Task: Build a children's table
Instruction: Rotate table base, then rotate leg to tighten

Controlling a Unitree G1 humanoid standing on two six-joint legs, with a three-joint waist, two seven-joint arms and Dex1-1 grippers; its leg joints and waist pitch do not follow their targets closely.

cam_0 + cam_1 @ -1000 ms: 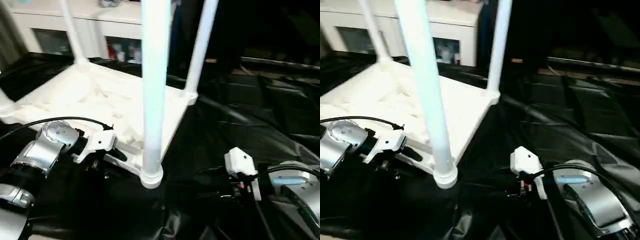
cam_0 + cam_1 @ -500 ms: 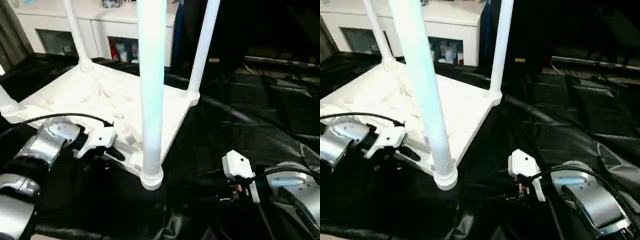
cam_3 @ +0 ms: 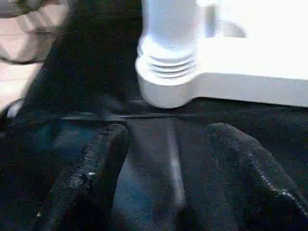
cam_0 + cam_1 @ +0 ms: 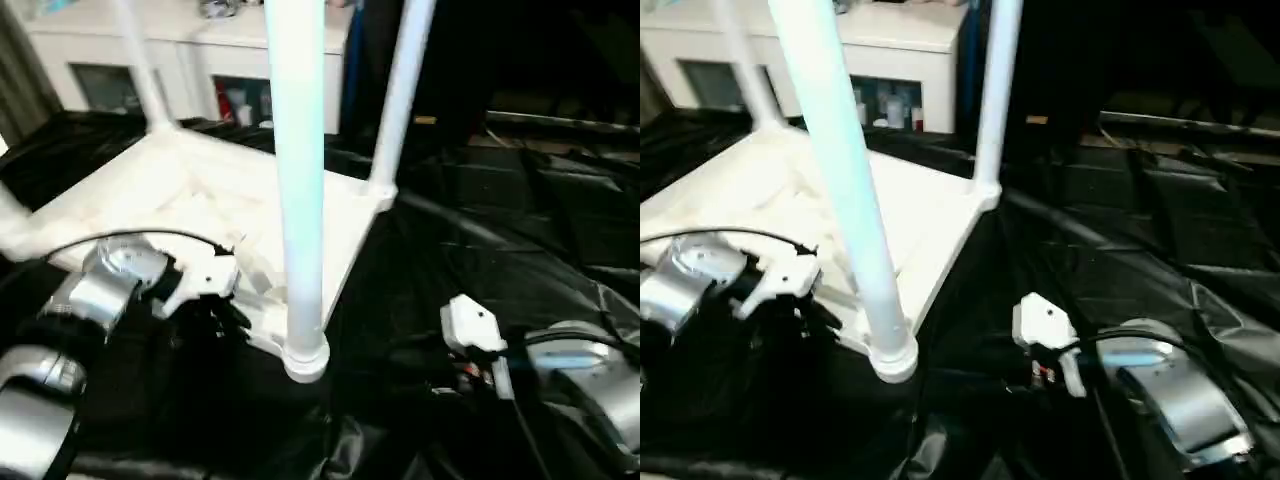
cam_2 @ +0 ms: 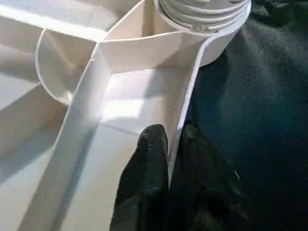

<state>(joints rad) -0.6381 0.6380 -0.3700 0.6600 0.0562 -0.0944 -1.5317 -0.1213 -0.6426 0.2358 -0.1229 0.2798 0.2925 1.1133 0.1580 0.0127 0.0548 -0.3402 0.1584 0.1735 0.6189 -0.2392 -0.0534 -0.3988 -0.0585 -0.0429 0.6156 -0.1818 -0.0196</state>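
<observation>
The table top [image 4: 200,200] is lying upside down across the left and centre of the head view on a black sheet [image 4: 480,280], with legs standing up from its corner sockets; the nearest leg [image 4: 300,180] is rising through the middle of the frame from the near corner socket [image 4: 305,358].

The left gripper [image 5: 168,159] is sitting at lower centre of its wrist view, its two black fingers pinching the thin rim wall of the table top just beside that socket. The right gripper [image 3: 168,159] is hovering low over the sheet at the bottom of its own view, fingers spread and holding nothing, facing the base of the nearest leg.

The step in hand looks like gripping the top by its rim. To do it well, the left pinch should be kept firm and square on the rim so the plastic is not twisting. Whether the leg's threads are fully home is hard to tell; a few rings seem to be showing above the socket.
</observation>
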